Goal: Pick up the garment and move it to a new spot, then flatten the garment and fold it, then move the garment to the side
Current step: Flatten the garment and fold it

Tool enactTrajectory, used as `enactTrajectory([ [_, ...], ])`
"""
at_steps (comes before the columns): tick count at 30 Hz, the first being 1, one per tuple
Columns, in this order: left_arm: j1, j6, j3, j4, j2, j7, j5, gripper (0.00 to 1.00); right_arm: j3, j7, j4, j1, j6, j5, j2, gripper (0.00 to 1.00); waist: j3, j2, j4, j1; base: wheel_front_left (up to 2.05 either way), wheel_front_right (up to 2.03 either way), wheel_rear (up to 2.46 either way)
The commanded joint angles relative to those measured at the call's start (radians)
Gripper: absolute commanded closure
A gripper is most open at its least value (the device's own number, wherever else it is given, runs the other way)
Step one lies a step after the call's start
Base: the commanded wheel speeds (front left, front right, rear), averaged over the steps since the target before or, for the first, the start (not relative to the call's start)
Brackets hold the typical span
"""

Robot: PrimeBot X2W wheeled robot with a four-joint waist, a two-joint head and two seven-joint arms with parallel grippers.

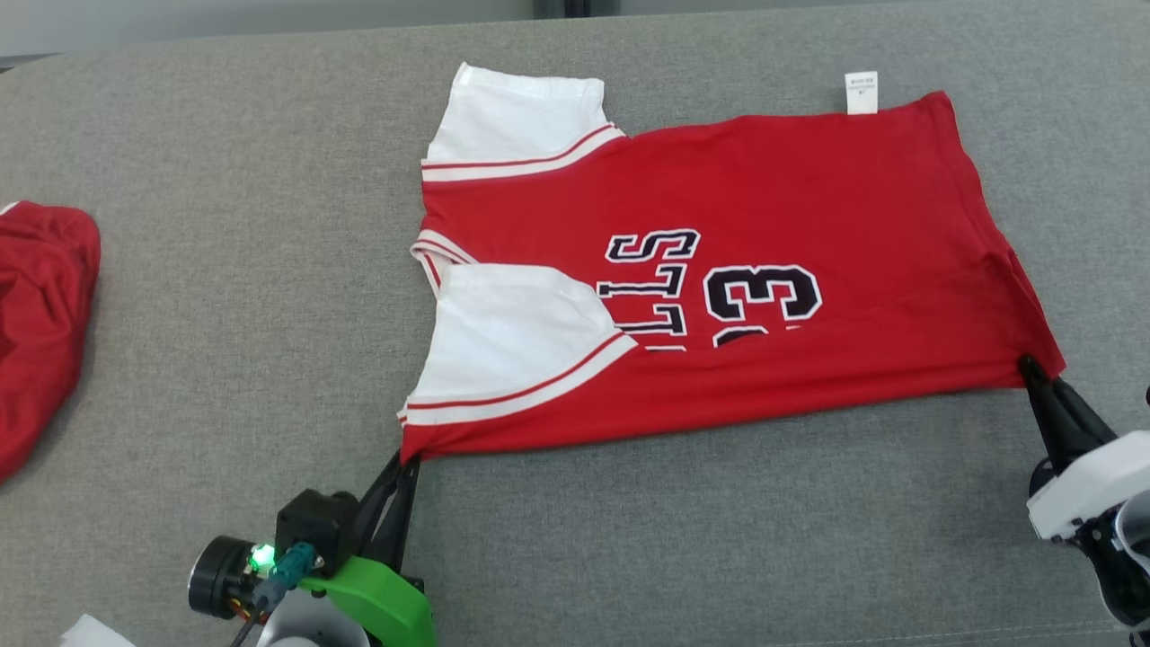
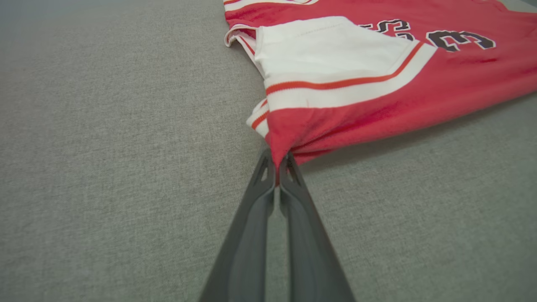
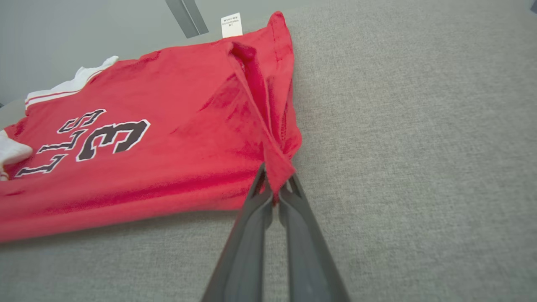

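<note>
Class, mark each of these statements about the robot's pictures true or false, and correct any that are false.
1. The left gripper is shut on a corner of the jersey. True.
2. The right gripper hangs open above the jersey. False: it is shut on the jersey's near hem corner.
3. A white label sticks out at the jersey's far edge. True.
4. The jersey lies on a wooden table. False: it lies on a grey fabric surface.
5. Another red cloth lies apart from the jersey, at the head view's left edge. True.
</note>
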Motion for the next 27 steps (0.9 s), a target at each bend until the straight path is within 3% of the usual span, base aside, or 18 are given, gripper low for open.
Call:
enactTrajectory([
  [1, 0.032, 0.017, -0.002, -0.022, 0.015, 0.009, -0.005, 1.00, -0.004, -0.003, -0.008, 0.034, -0.002, -0.003, -0.014, 1.00, -0.013, 0.0000, -0.003, 0.0000, 0.00, 0.00, 0.00],
  [13, 0.139, 0.057, -0.043, -0.128, 0.032, 0.055, -0.022, 1.00, 0.002, -0.003, -0.055, 0.150, -0.002, -0.008, -0.045, 0.97, -0.029, 0.0000, -0.003, 0.0000, 0.00, 0.00, 0.00],
  [15, 0.141, 0.056, -0.047, -0.124, 0.030, 0.058, -0.023, 1.00, 0.003, -0.003, -0.048, 0.156, -0.002, -0.011, -0.046, 0.67, -0.030, 0.0000, -0.002, 0.0000, 0.00, 0.00, 0.00],
  [16, 0.141, 0.057, -0.047, -0.120, 0.029, 0.059, -0.024, 1.00, 0.004, -0.003, -0.045, 0.157, -0.002, -0.013, -0.046, 0.47, -0.032, 0.0000, -0.002, 0.0000, 0.00, 0.00, 0.00],
  [17, 0.141, 0.059, -0.045, -0.117, 0.026, 0.060, -0.027, 1.00, 0.003, -0.003, -0.041, 0.157, -0.002, -0.014, -0.046, 0.00, -0.033, 0.0000, -0.001, 0.0000, 0.00, 0.00, 0.00],
  [18, 0.141, 0.060, -0.044, -0.114, 0.024, 0.060, -0.027, 0.88, -0.001, -0.003, -0.038, 0.155, -0.002, -0.020, -0.046, 0.00, -0.035, 0.0000, 0.000, 0.0000, 0.00, 0.00, 0.00],
  [20, 0.138, 0.061, -0.047, -0.109, 0.020, 0.064, -0.031, 0.35, -0.008, -0.003, -0.039, 0.157, -0.002, -0.026, -0.046, 0.00, -0.038, 0.0000, 0.001, 0.0000, 0.00, 0.00, 0.00],
  [21, 0.136, 0.065, -0.045, -0.108, 0.019, 0.063, -0.031, 0.00, -0.015, -0.003, -0.044, 0.159, -0.002, -0.034, -0.047, 0.00, -0.040, 0.0000, 0.001, 0.0000, 0.00, 0.00, 0.00],
  [27, 0.120, 0.087, -0.017, -0.143, 0.034, 0.045, -0.028, 0.00, -0.070, -0.003, -0.097, 0.167, -0.002, -0.115, -0.054, 0.00, -0.047, 0.0000, -0.007, 0.0000, 0.00, 0.00, 0.00],
])
